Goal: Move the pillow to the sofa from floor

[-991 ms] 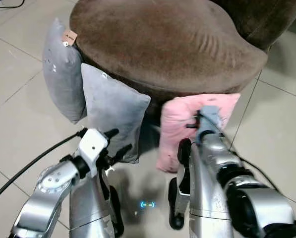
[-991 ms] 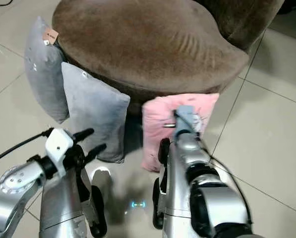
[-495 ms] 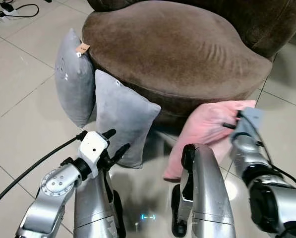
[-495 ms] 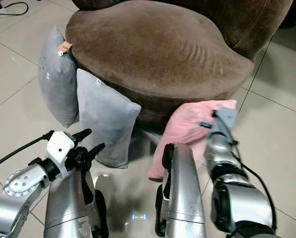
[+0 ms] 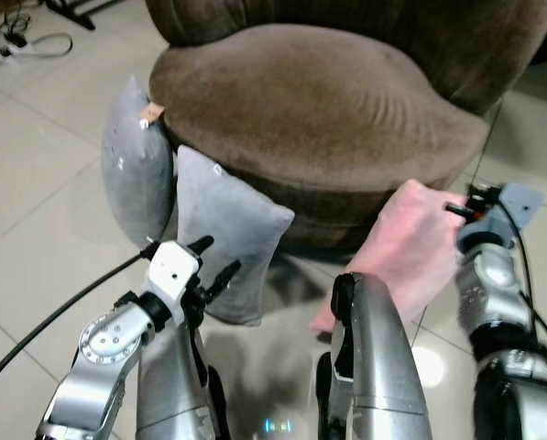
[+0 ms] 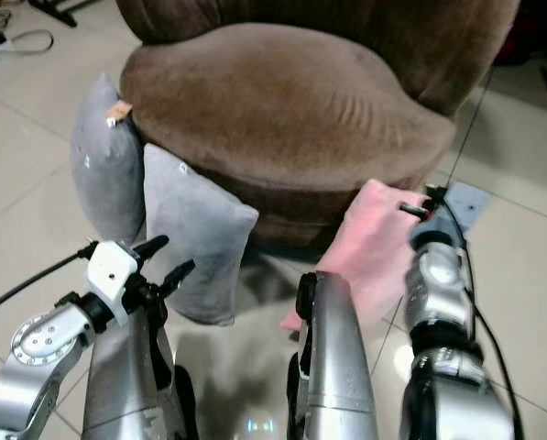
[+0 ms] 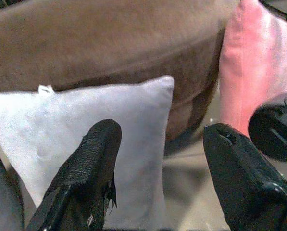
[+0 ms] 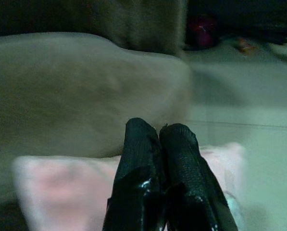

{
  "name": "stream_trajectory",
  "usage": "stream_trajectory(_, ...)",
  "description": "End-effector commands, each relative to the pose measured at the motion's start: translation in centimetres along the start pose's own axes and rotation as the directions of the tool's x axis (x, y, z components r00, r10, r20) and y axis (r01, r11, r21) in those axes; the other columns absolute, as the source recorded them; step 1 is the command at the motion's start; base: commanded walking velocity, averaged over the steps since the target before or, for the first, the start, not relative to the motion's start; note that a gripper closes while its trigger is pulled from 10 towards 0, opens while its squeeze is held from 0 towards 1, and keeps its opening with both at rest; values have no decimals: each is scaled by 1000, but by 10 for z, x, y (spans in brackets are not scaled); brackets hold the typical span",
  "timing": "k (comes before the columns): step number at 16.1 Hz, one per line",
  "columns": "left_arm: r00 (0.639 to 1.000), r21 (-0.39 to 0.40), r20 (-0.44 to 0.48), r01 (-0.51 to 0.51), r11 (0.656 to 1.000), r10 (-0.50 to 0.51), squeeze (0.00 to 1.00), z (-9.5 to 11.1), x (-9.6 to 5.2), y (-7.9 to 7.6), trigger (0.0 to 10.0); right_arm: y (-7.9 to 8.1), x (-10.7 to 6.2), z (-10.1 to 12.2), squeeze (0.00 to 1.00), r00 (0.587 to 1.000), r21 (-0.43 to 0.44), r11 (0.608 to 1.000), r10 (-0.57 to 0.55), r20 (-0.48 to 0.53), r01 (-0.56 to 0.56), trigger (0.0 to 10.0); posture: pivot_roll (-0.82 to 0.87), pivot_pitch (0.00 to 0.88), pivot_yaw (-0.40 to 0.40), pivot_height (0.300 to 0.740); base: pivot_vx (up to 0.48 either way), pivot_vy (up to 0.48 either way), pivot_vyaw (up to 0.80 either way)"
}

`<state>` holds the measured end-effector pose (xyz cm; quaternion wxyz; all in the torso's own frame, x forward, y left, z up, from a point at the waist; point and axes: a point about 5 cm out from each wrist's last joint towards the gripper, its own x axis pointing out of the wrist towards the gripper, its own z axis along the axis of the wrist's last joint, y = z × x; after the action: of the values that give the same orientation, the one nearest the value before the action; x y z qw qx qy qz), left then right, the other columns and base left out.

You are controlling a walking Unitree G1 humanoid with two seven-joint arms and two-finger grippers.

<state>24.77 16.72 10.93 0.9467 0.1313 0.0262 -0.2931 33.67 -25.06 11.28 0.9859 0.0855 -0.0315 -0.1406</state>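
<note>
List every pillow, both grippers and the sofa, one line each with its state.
Pink pillow: gripped at its top edge, tilted.
Right gripper: shut on the pink pillow.
Left gripper: open, holding nothing.
Two grey pillows: leaning against the sofa.
Sofa: seat bare.

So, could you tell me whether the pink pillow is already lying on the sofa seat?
No, the pink pillow hangs beside the sofa front, pinched by the right gripper.

The right gripper has lifted the pink pillow off the floor toward the sofa.
</note>
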Motion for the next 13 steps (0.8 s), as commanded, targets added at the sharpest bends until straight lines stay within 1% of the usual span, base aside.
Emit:
stream_trajectory(1,1000,-3,-16,-6,1000,6,0,-4,-3,0,10000,9,-5,5,0,998,18,998,56,29,-56,0,18,111,25,421,0,0,0)
stream_trajectory(2,1000,-1,-11,-9,1000,9,0,-3,-2,0,10000,23,-13,15,0,990,39,992,114,77,-117,0,16,107,26,421,0,0,0)
stream_trajectory(3,999,0,1,-54,999,54,0,-1,-1,4,10000,38,-25,24,0,978,29,983,180,110,-184,0,11,92,23,421,0,0,0)
stream_trajectory(4,998,0,3,-67,998,67,0,-1,-1,5,10000,41,-27,25,0,976,20,981,191,108,-195,2353,10,86,21,421,0,0,0)
stream_trajectory(5,995,-6,9,-95,995,95,0,0,0,7,10000,44,-33,19,0,977,-21,979,203,63,-202,10000,10,77,16,421,0,0,0)
stream_trajectory(6,992,-13,11,-124,992,124,0,1,1,9,10000,44,-41,4,0,978,-62,976,207,-18,-208,10000,14,73,11,421,0,0,0)
stream_trajectory(7,990,-14,10,-139,990,139,0,1,2,11,10000,44,-44,-9,0,978,-84,976,195,-78,-201,10000,17,72,9,421,0,0,0)
stream_trajectory(8,990,-8,9,-142,990,142,0,2,4,11,10000,45,-46,-17,1000,972,-115,971,191,-137,-208,10000,16,73,11,421,0,0,0)
stream_trajectory(9,990,-4,7,-139,990,139,0,2,4,11,10000,49,-47,-20,1000,963,-161,957,215,-166,-241,10000,18,75,11,421,0,0,0)
stream_trajectory(10,990,-3,6,-138,990,138,0,2,4,11,10000,50,-47,-20,1000,959,-173,951,227,-169,-256,10000,19,77,12,421,0,0,0)
stream_trajectory(11,992,4,-1,-123,992,123,0,1,4,9,10000,58,-45,-25,1000,943,-216,926,269,-196,-309,10000,24,84,14,421,0,0,0)
stream_trajectory(12,994,13,-8,-105,994,105,0,1,3,7,10000,65,-43,-28,1000,931,-239,907,301,-206,-347,10000,28,91,17,421,0,0,0)
stream_trajectory(13,996,20,-13,-88,996,88,0,1,2,6,10000,72,-36,-31,1000,930,-284,890,308,-202,-356,10000,34,101,20,421,0,0,0)
